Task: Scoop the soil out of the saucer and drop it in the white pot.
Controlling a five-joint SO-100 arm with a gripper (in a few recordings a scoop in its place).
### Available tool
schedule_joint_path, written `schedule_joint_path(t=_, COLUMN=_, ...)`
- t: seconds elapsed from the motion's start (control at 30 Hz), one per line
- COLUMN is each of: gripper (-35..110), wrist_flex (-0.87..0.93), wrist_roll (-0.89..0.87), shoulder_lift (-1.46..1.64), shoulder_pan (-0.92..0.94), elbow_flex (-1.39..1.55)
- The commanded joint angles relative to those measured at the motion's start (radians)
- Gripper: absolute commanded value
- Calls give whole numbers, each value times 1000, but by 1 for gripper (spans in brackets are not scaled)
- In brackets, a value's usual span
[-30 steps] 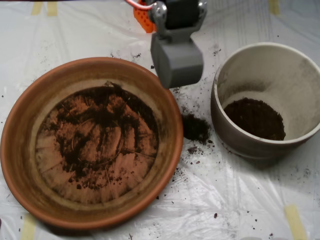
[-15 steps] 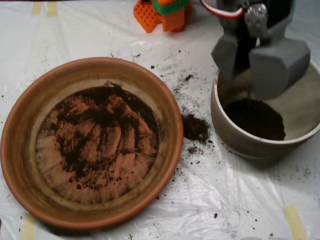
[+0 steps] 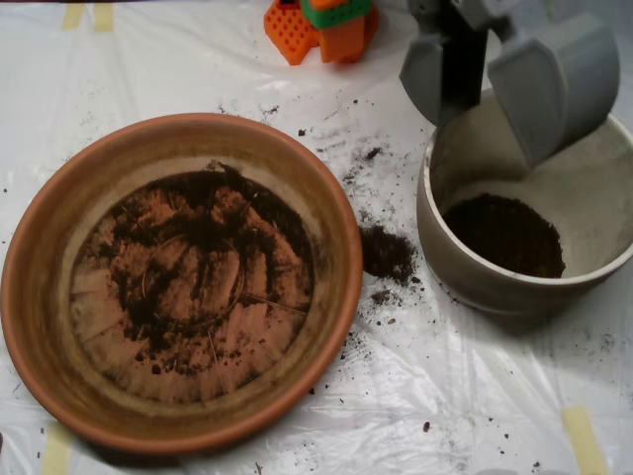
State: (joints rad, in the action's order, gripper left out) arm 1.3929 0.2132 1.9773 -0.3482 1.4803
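The terracotta saucer fills the left half of the overhead view. Thin smears and crumbs of dark soil lie over its ridged floor. At the right stands the white pot, with a dark heap of soil on its bottom. My grey scoop hangs over the pot's far rim. Its two shells stand apart, so it is open, and I see nothing held between them. A small clump of spilled soil lies on the sheet between saucer and pot.
A white plastic sheet covers the table, dotted with soil specks. An orange and green plastic block sits at the top edge. Yellow tape strips hold the sheet at its corners.
The scoop swung from above the saucer's far rim to over the pot. It was shut a second ago and its shells have spread apart since.
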Motion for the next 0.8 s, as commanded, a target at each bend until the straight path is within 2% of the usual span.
schedule_joint_path(t=0.0, gripper=30, wrist_flex=-46, wrist_roll=2, shoulder_lift=235, shoulder_pan=18, elbow_flex=83)
schedule_joint_path(t=0.43, gripper=32, wrist_flex=-321, wrist_roll=44, shoulder_lift=1026, shoulder_pan=158, elbow_flex=808)
schedule_joint_path(t=0.7, gripper=35, wrist_flex=-325, wrist_roll=54, shoulder_lift=1370, shoulder_pan=218, elbow_flex=1085)
schedule_joint_path(t=0.77, gripper=35, wrist_flex=-308, wrist_roll=34, shoulder_lift=1371, shoulder_pan=227, elbow_flex=1100)
